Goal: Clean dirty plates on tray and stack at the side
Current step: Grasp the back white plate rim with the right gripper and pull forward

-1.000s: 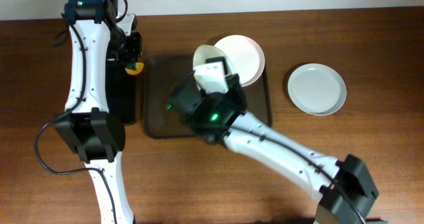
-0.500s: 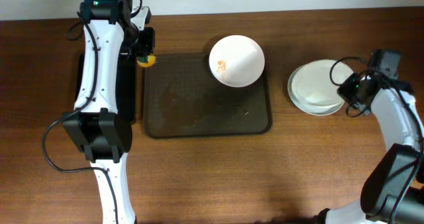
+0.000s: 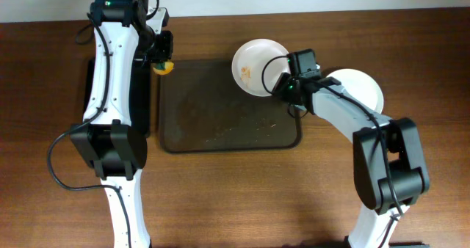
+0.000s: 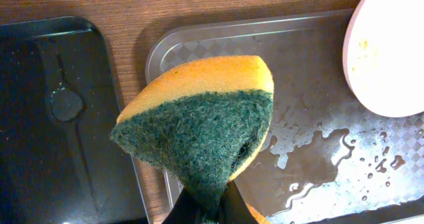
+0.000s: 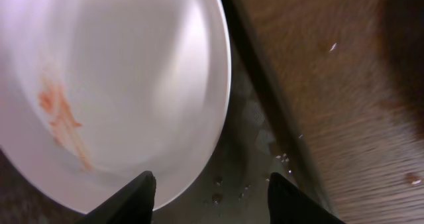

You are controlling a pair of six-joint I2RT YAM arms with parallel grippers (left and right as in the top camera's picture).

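One dirty plate (image 3: 255,64) with an orange smear (image 5: 63,118) rests on the far right corner of the dark brown tray (image 3: 220,112). My right gripper (image 3: 282,86) is open at the plate's right rim. In the right wrist view its jaws (image 5: 212,201) straddle the rim of the plate (image 5: 112,85) above the wet tray (image 5: 255,154). White plates (image 3: 361,86) are stacked on the table to the right of the tray. My left gripper (image 3: 162,63) is shut on a yellow and green sponge (image 4: 205,118) over the tray's far left corner (image 4: 311,158).
A smaller black tray (image 4: 59,118) lies left of the brown tray, under my left arm. Water drops and crumbs lie on the brown tray. Bare wooden table (image 3: 235,197) lies in front of it.
My right arm carried a plate from the tray to the stack at the right, then swung back to the plate on the tray with jaws open. The left arm shifted slightly right.
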